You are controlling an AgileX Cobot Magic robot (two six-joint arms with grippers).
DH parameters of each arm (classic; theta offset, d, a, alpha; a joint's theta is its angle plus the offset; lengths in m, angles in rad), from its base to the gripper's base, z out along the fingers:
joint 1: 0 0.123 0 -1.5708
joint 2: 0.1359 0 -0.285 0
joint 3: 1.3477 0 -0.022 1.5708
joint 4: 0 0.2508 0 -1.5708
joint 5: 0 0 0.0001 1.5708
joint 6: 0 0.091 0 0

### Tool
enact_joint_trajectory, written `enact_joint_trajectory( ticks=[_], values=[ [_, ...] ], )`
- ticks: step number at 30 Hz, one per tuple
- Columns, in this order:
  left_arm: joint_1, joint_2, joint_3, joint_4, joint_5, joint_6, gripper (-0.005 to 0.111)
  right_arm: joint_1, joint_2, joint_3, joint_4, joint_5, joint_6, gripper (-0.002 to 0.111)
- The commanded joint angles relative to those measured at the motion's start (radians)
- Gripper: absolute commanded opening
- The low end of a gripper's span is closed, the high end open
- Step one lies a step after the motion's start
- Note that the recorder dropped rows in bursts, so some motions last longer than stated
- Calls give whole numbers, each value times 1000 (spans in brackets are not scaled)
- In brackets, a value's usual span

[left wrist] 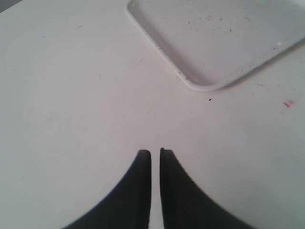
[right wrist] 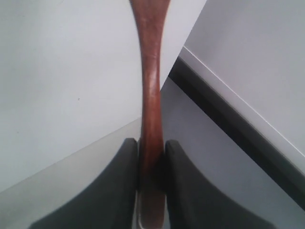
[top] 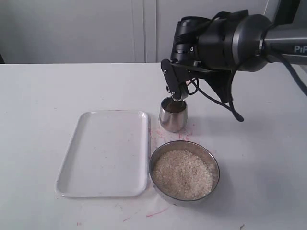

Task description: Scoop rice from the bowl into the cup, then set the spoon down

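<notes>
Spill risk: your right gripper (top: 178,93) hung just above the cup (top: 173,117), whose mouth was narrow; a fast or off-centre roll of the wrist would likely have sent grains onto the table (top: 38,96)
Knock risk: the cup looked light and tapered, and it stood near the bowl (top: 217,168); a low sweep of the fingers or the spoon's tip against its rim could have tipped it
Slip risk: you held the spoon (right wrist: 150,71) only by its slim, smooth handle; a turn of the wrist might have let it swivel in the grip
Right pincer: clamped on the spoon's handle, one jaw each side, the handle running straight out between them
Right arm: extended from the right edge, forearm roughly level above the table, wrist bent down towards the cup's mouth
Spoon's bowl: out of the right wrist view; in the exterior view too small to tell whether it was loaded
Left pincer: your left gripper (left wrist: 155,152) had its jaws together but for a slit, holding nothing, over bare table near a corner of the tray (left wrist: 228,43)
Rice (top: 182,175): heaped in the bowl, in front of the cup and beside the tray; whether any lay in the cup could not be told
</notes>
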Motion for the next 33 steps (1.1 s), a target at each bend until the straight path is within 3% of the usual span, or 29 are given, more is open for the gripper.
enact_joint_trajectory(
  ticks=[1,17,21,33],
  values=[
    [-2,-3,9,-1,33,-6,14,-2,-3,-9,35,8,-5,0],
    [-2,-3,9,-1,33,-6,14,-3,-3,-9,10,65,2,0],
    [-2,-3,9,-1,33,-6,14,-3,-3,-9,-51,84,103,0],
    [-2,-3,9,-1,33,-6,14,-3,-3,-9,-18,92,50,0]
  ],
)
